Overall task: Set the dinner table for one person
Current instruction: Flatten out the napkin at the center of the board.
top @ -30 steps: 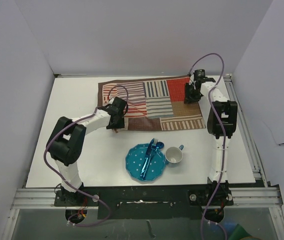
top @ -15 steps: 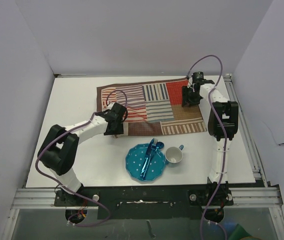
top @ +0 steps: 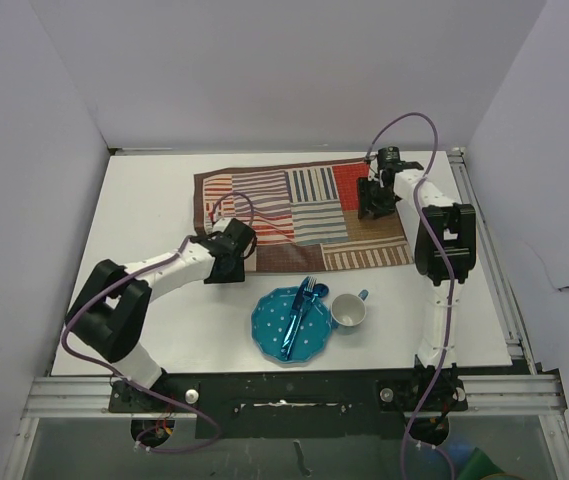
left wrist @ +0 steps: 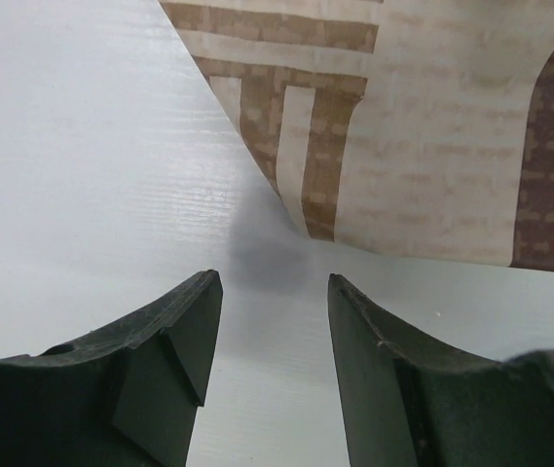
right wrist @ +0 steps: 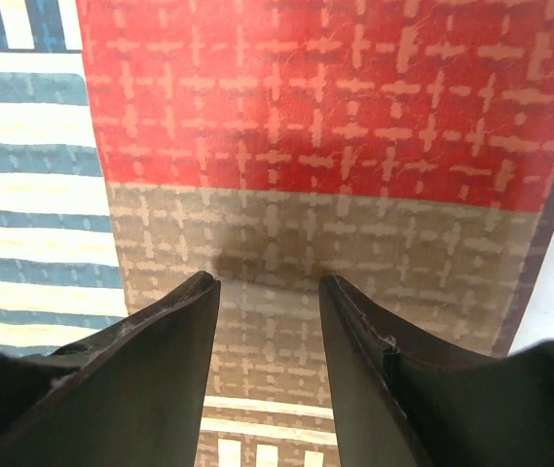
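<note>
Cloth mat [top: 299,215] lay spread; plate [top: 264,325], cutlery [top: 302,300] and cup [top: 349,312] sat beside it, apparently unplaced; left gripper [left wrist: 272,292] and right gripper [right wrist: 269,287] gaped, empty.

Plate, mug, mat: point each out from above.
Plate [top: 270,325], top view, bare left side.
Mug [top: 348,312], top view, its inside.
Mat [top: 319,215], top view, central striped patch.
</note>
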Controlling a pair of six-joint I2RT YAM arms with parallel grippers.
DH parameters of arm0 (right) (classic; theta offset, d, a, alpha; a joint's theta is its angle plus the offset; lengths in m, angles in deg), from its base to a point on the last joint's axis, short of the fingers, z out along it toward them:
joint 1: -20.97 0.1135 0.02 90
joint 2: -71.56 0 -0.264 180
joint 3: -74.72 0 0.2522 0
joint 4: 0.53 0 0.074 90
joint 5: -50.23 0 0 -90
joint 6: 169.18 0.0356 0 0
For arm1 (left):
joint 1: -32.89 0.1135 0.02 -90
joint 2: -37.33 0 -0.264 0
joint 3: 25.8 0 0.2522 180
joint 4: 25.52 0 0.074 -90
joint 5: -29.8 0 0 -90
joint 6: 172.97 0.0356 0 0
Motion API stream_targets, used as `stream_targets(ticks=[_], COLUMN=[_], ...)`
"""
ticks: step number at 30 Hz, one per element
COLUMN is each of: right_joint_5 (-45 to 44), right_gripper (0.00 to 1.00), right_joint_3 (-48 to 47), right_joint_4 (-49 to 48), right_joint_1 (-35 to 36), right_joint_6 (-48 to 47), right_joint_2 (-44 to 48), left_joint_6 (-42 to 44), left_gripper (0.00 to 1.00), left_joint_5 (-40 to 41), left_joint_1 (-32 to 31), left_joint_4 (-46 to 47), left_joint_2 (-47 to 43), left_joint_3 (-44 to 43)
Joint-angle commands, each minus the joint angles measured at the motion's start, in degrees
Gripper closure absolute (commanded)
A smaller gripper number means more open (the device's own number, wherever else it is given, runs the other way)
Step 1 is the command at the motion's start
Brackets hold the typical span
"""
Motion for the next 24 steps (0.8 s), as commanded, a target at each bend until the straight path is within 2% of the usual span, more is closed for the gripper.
stream_targets(ticks=[1, 13, 18, 19, 20, 21, 22, 24], right_joint_5=[0.18, 0.07, 0.13, 0.17, 0.18, 0.18, 0.26, 0.35], right_gripper=[0.53, 0.53, 0.53, 0.53, 0.53, 0.53, 0.53, 0.53], right_joint_3=[0.75, 1.68, 1.83, 1.85, 1.85, 1.86, 1.86, 1.94], right_joint_4=[-0.18, 0.08, 0.39, 0.39, 0.34, 0.4, 0.34, 0.33], right_joint_1=[0.5, 0.31, 0.24, 0.24, 0.24, 0.24, 0.27, 0.24], right_joint_6=[0.38, -0.27, -0.54, -0.56, -0.61, -0.59, -0.58, -0.6], right_joint_2=[6.0, 6.24, 6.17, 6.17, 6.16, 6.16, 6.19, 6.16], left_joint_6=[-1.36, 1.15, 3.23, 3.36, 3.63, 3.72, 3.66, 3.64], left_gripper=[0.51, 0.51, 0.51, 0.54, 0.63, 0.92, 1.0, 1.0], left_joint_5=[1.16, 4.38, 3.72, 3.68, 3.46, 3.17, 2.93, 1.98], left_joint_1=[-0.63, -0.02, 0.05, 0.1, 0.11, 0.19, 0.29, 0.32], left_joint_4=[3.76, 9.2, 15.45, 16.69, 17.84, 19.19, 20.46, 23.12], left_joint_2=[2.09, 8.35, 9.21, 9.45, 9.93, 10.28, 10.42, 10.81], left_joint_3=[0.87, -3.18, -2.02, -1.68, -1.33, -0.87, -0.4, 0.66])
